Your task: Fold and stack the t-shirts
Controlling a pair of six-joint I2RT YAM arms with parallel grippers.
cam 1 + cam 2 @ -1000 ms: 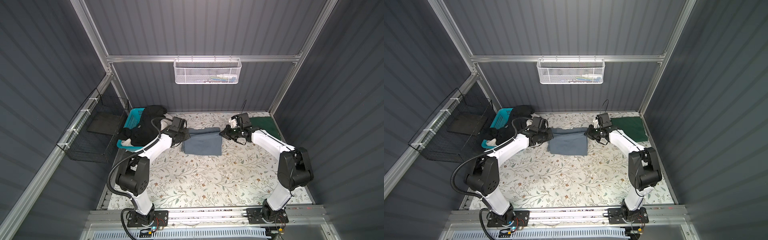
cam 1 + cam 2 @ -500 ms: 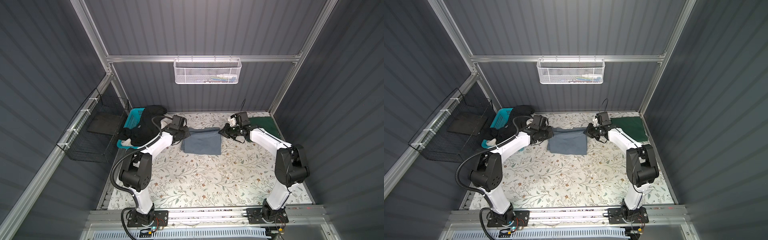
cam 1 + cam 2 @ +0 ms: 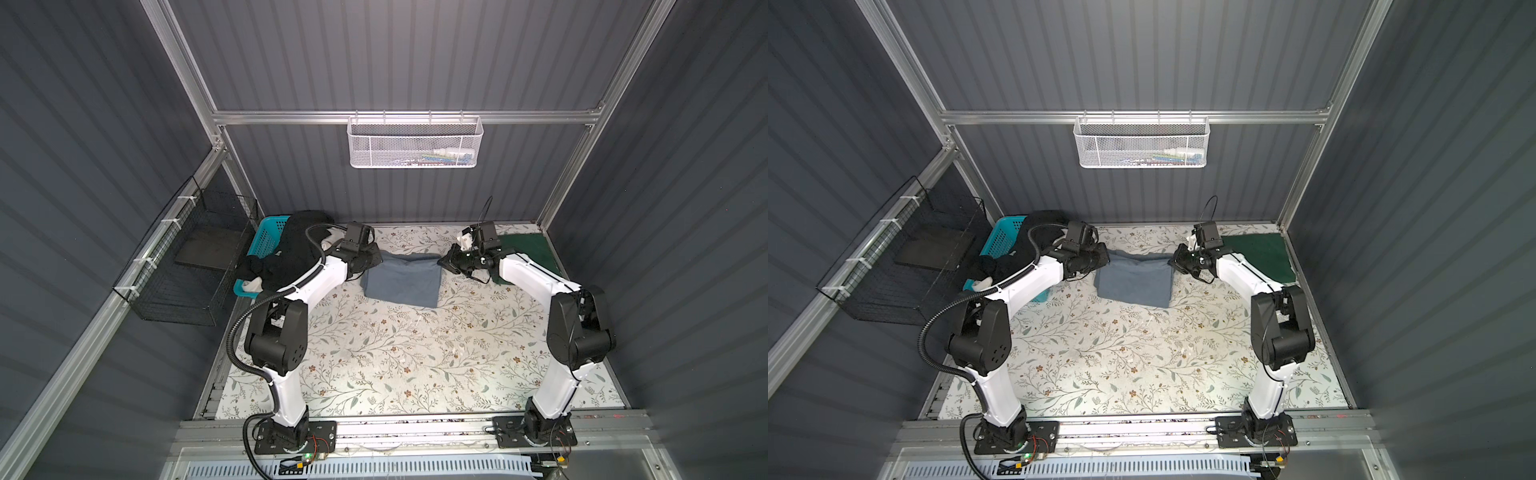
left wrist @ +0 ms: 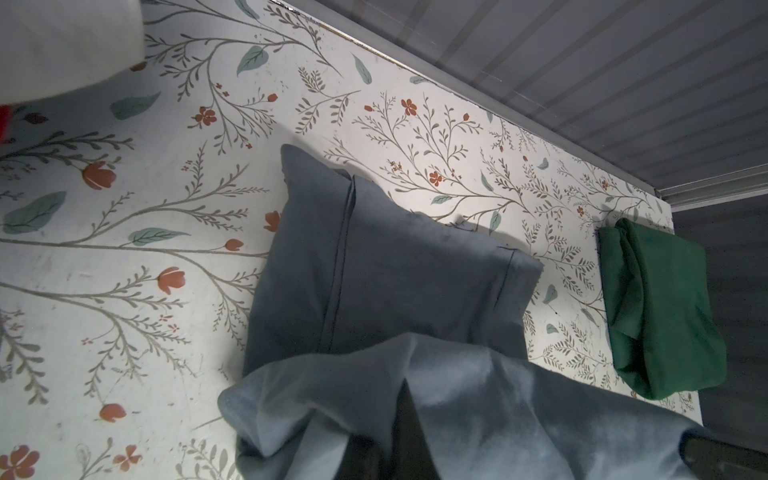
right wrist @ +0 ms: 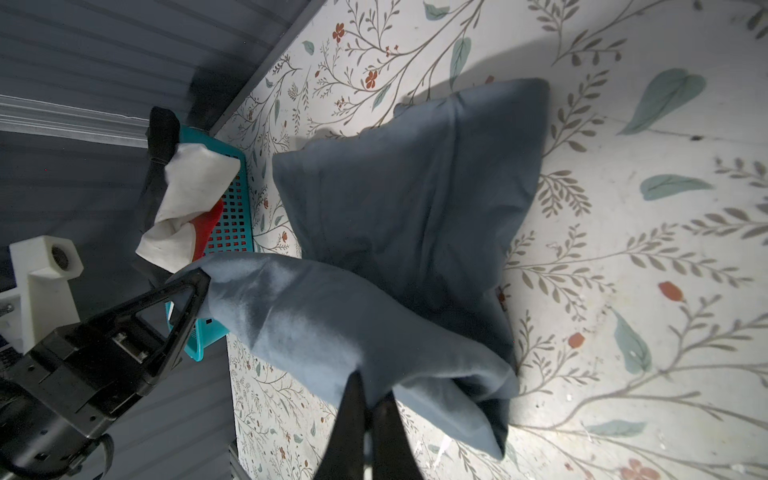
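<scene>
The slate blue-grey t-shirt (image 3: 401, 280) (image 3: 1136, 282) lies partly folded at the back middle of the table. My left gripper (image 3: 376, 259) (image 3: 1104, 259) is shut on its far left corner, where cloth bunches over the fingers in the left wrist view (image 4: 405, 395). My right gripper (image 3: 442, 262) (image 3: 1173, 261) (image 5: 365, 390) is shut on the far right corner. The edge between them hangs slightly above the table. A folded dark green t-shirt (image 3: 528, 249) (image 4: 660, 307) lies at the back right. Black (image 3: 291, 249), white (image 5: 187, 199) and red (image 5: 208, 226) t-shirts fill the basket.
The turquoise lattice basket (image 3: 266, 237) (image 5: 232, 224) stands at the back left corner, behind my left arm. A black wire basket (image 3: 187, 266) hangs on the left wall and a white mesh basket (image 3: 415, 143) on the back wall. The floral table (image 3: 415, 357) stretches toward the front.
Both grippers have carried the held edge of the blue-grey shirt a little farther toward the back wall. Both grips stay shut.
</scene>
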